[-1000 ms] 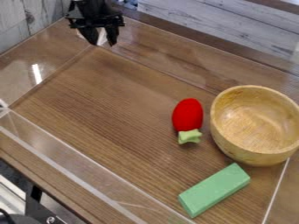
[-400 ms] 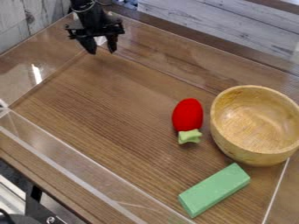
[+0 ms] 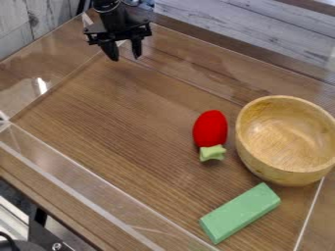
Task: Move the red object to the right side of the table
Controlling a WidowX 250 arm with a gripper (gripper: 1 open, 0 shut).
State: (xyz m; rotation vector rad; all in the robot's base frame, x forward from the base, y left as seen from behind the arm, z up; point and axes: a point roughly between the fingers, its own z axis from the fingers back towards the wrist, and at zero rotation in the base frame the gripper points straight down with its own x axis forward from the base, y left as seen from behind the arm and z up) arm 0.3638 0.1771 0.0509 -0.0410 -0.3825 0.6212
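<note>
My tool (image 3: 119,43) is at the far left of the tabletop (image 3: 131,127), fingers apart, nothing between them that I can make out. Red object (image 3: 210,127) lies on the right part of the tabletop, green stem end toward the near side, just left of the wooden bowl (image 3: 284,139). Green block (image 3: 241,213) sits at near right, nearer than both. My tool is well apart from all three.
</note>
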